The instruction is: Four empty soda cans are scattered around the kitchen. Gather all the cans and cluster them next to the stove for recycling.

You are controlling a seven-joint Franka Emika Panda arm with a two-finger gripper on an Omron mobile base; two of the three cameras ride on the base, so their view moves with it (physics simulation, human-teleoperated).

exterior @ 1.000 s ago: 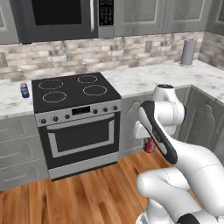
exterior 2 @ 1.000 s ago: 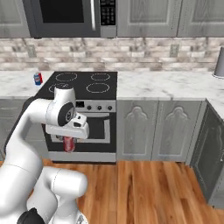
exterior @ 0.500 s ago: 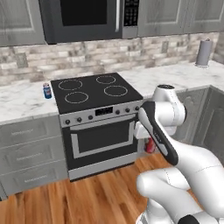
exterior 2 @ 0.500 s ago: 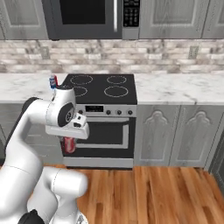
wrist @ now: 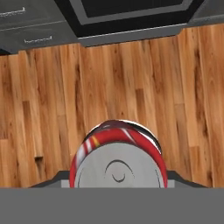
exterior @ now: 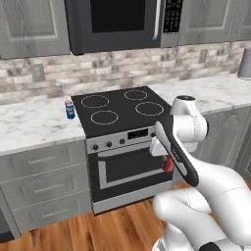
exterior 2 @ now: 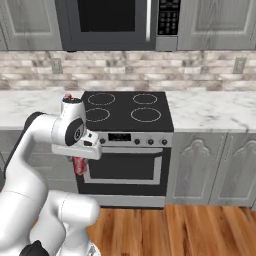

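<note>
Here, my pincer point(exterior 2: 78, 162) is clenched on a red soda can point(wrist: 118, 159), carried upright in the air in front of the oven door point(exterior: 128, 169) and above the wood floor point(wrist: 131, 87). In the hand view, the can's silver top lies directly below the camera. The stove point(exterior: 120, 110), a black glass cooktop with four white ring marks, stands beyond my arm. A blue soda can point(exterior: 69, 109) stands upright on the marble countertop point(exterior: 29, 125), just beside the cooktop's left edge.
</note>
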